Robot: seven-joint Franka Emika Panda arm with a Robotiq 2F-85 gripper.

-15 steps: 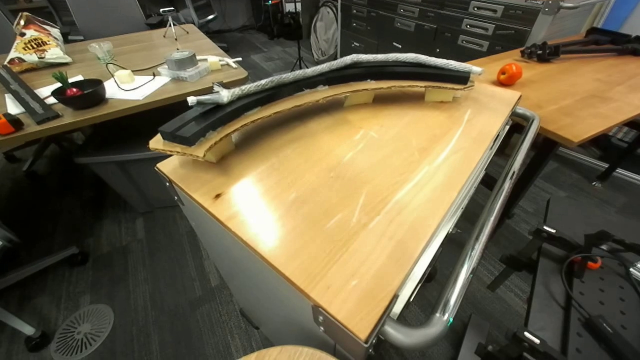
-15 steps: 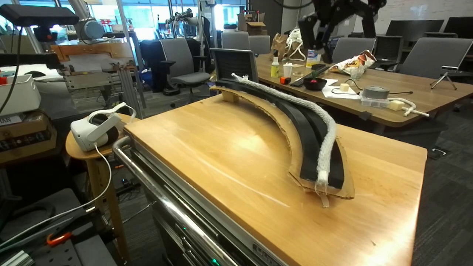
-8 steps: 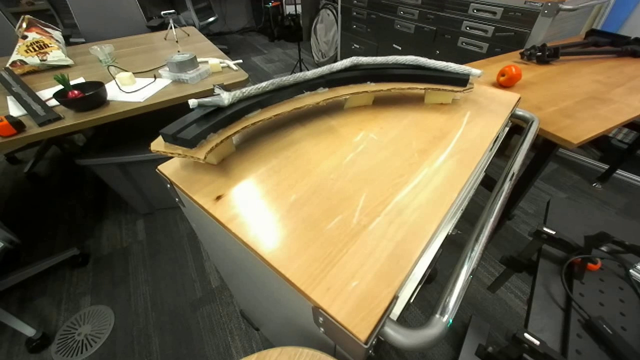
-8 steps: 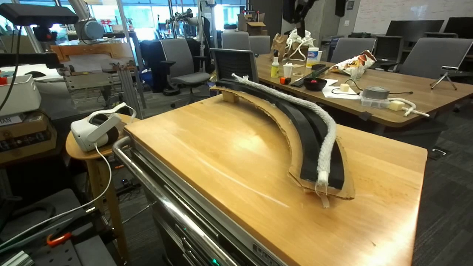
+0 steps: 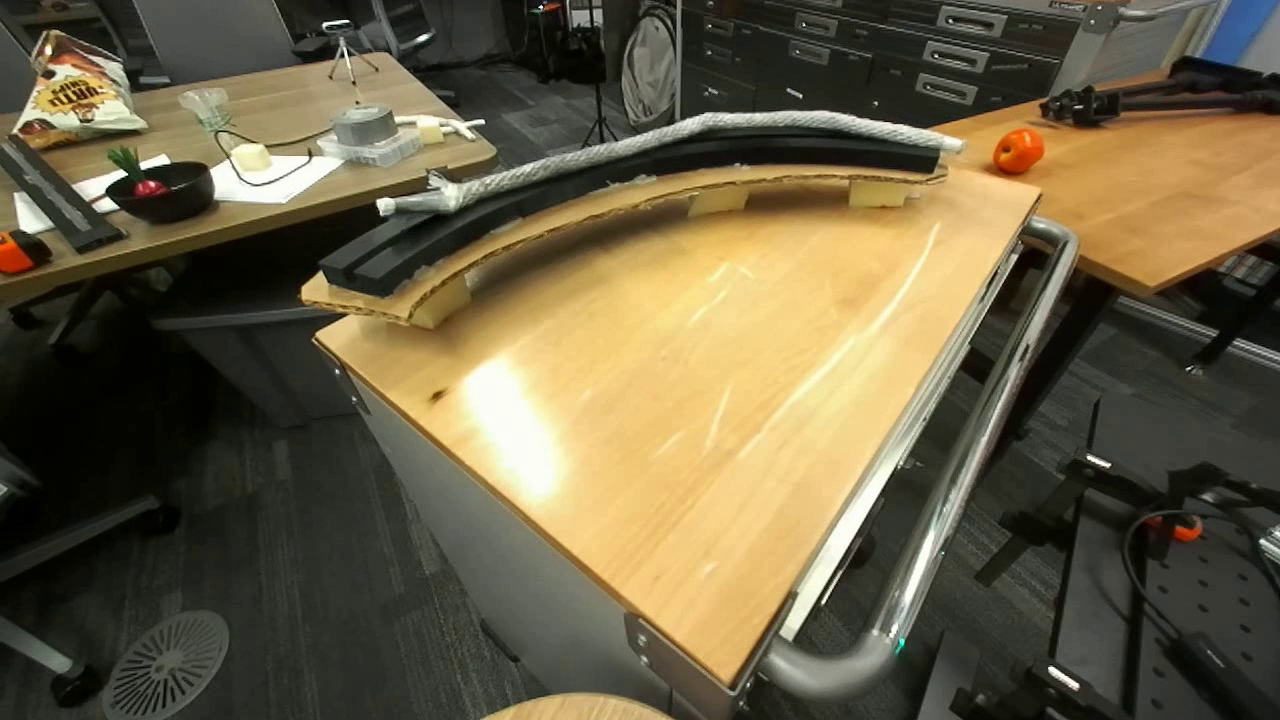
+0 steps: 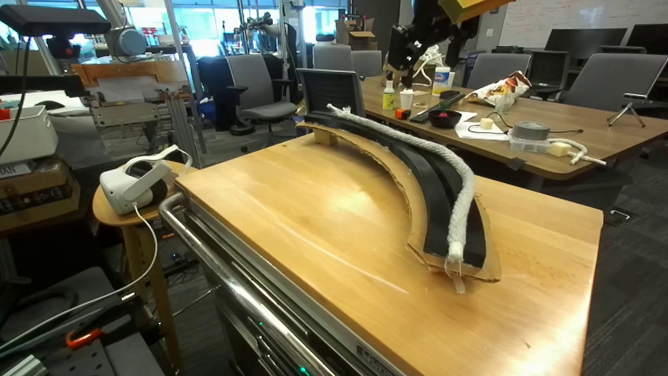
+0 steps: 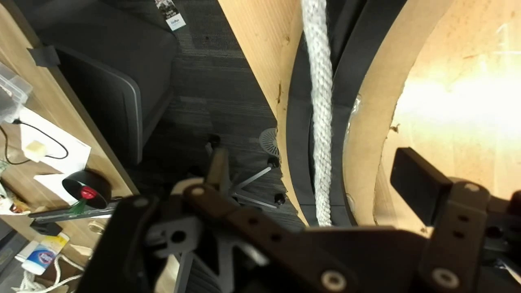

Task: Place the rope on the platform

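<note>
Now the hand (image 7: 318,178), spread wide, has shifted, while the rope (image 6: 466,180) lies unmoved along the platform (image 6: 436,209).

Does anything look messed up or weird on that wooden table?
Yes. In an exterior view, the near end of the rope looks frayed, with loose threads, and a pale strip pokes past the cardboard edge. The rope also looks crooked: it crosses the groove in the black platform instead of following it.
</note>
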